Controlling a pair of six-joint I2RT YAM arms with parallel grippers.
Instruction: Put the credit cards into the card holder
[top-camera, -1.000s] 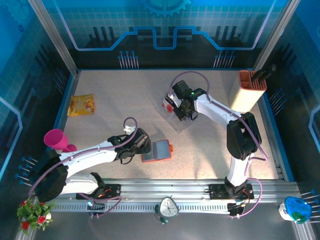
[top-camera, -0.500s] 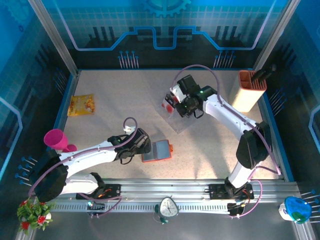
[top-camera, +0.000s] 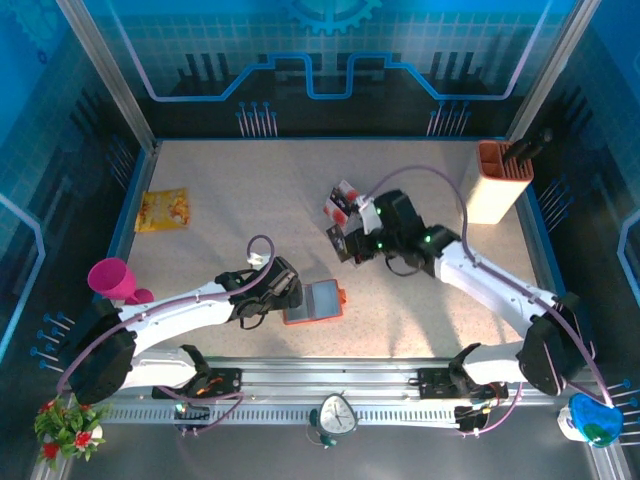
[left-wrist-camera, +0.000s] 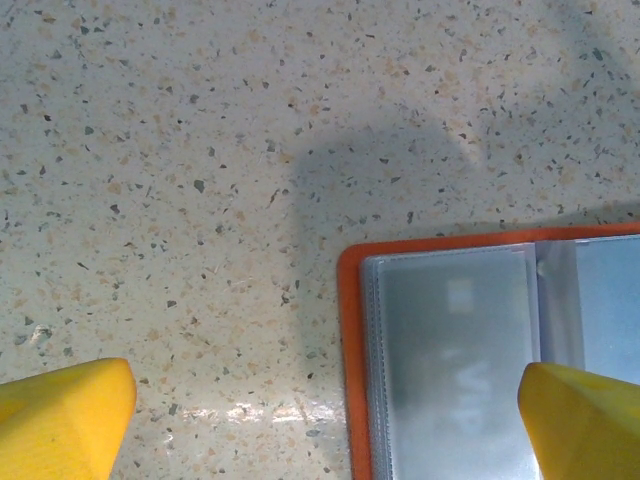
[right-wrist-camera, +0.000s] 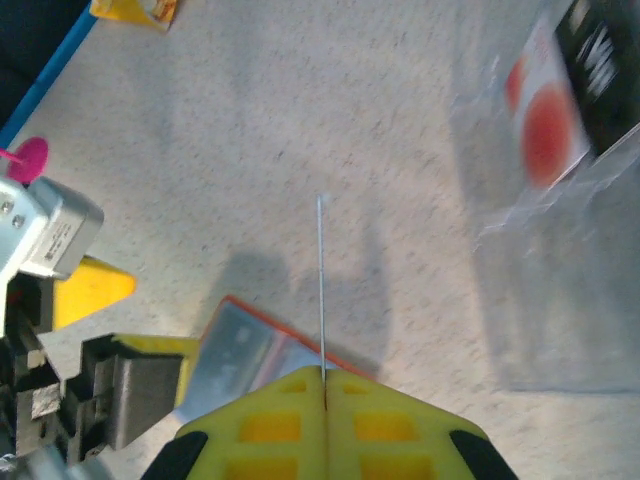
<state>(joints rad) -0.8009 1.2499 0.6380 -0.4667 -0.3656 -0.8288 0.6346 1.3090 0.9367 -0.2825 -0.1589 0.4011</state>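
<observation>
The card holder (top-camera: 313, 302) lies open on the table, orange-red with grey-clear pockets (left-wrist-camera: 470, 360). My left gripper (top-camera: 285, 290) rests at its left edge, open, its yellow fingertips (left-wrist-camera: 60, 420) astride the holder's left edge, nothing held. My right gripper (top-camera: 360, 243) is shut on one of the credit cards, black (top-camera: 345, 243) from above. In the right wrist view that card is a thin edge-on line (right-wrist-camera: 321, 280) sticking out of the shut gripper (right-wrist-camera: 323, 375), above the card holder (right-wrist-camera: 250, 345). Other credit cards (top-camera: 345, 205) with red and white markings lie on the clear tray (right-wrist-camera: 560, 320).
A cream-and-orange container (top-camera: 495, 185) stands at the back right. A yellow packet (top-camera: 162, 210) lies at the left and a pink cup (top-camera: 112, 278) stands near the left edge. Blue walls ring the table.
My right gripper has come away from the clear tray with a card, moving nearer and slightly left, and the arm has stretched out low. The left arm and card holder have not moved.
</observation>
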